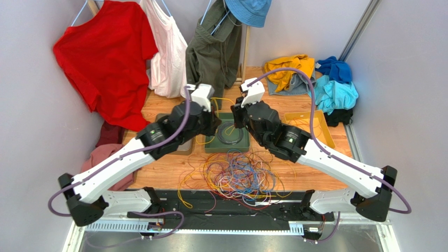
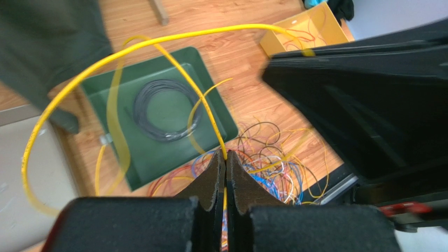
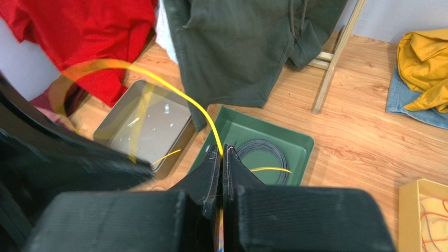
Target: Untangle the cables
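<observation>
The cables point(image 1: 234, 176) lie in a multicoloured tangle on the wooden table near the arm bases, also showing in the left wrist view as a tangle point(image 2: 273, 168). One yellow cable point(image 2: 105, 58) is held clear of it in a wide loop. My left gripper point(image 2: 226, 155) is shut on this yellow cable, above the green tray point(image 2: 173, 149). My right gripper point(image 3: 222, 149) is shut on a yellow cable point(image 3: 179, 92) too, over the same green tray point(image 3: 297, 139). From above, the left gripper point(image 1: 214, 118) and right gripper point(image 1: 235, 116) hang close together.
A dark coiled wire point(image 2: 163, 110) lies in the green tray point(image 1: 227, 147). A grey metal tray point(image 3: 142, 126) stands to its left and a yellow tray point(image 1: 310, 123) holding some wires to its right. Clothes hang on a rack point(image 1: 210, 47) behind, and more clothes point(image 1: 315, 79) are piled back right.
</observation>
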`<action>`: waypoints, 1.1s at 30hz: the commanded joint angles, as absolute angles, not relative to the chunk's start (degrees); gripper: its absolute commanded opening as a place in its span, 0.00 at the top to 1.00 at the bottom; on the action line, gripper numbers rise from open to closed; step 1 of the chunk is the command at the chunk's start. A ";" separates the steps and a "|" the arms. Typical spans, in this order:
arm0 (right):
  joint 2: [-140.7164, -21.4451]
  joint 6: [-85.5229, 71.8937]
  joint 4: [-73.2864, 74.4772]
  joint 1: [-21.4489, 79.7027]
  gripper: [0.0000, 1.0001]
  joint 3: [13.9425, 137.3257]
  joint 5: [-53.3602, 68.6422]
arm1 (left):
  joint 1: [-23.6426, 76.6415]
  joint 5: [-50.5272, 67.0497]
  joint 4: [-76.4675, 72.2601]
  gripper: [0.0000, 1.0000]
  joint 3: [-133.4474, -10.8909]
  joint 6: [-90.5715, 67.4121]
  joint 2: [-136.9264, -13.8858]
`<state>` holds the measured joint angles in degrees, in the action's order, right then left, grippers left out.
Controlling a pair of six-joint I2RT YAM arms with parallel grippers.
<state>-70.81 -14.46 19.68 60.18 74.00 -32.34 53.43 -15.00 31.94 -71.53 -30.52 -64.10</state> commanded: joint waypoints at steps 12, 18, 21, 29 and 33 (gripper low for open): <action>-77.69 -19.69 -2.19 47.99 1.00 61.26 -18.28 | 47.73 -1.77 3.63 1.00 -65.31 -28.47 -80.50; -79.36 -20.21 -5.80 45.97 1.00 57.40 -17.14 | 46.14 2.46 -3.15 1.00 -63.46 -30.58 -86.92; -80.24 -20.56 -5.98 45.97 1.00 55.47 -17.23 | 46.14 3.08 -5.80 1.00 -62.32 -31.11 -89.12; -82.88 -21.97 -7.65 45.88 1.00 50.71 -16.96 | 46.14 0.10 -5.89 1.00 -61.17 -31.03 -93.77; -84.64 -22.59 -5.63 45.88 0.95 50.89 -18.01 | 45.44 -4.74 -3.26 1.00 -61.52 -31.11 -95.01</action>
<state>-83.37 -20.34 -3.95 45.28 50.92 -18.98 45.98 -0.95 -0.19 -60.60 -30.50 -94.39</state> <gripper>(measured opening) 0.011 0.009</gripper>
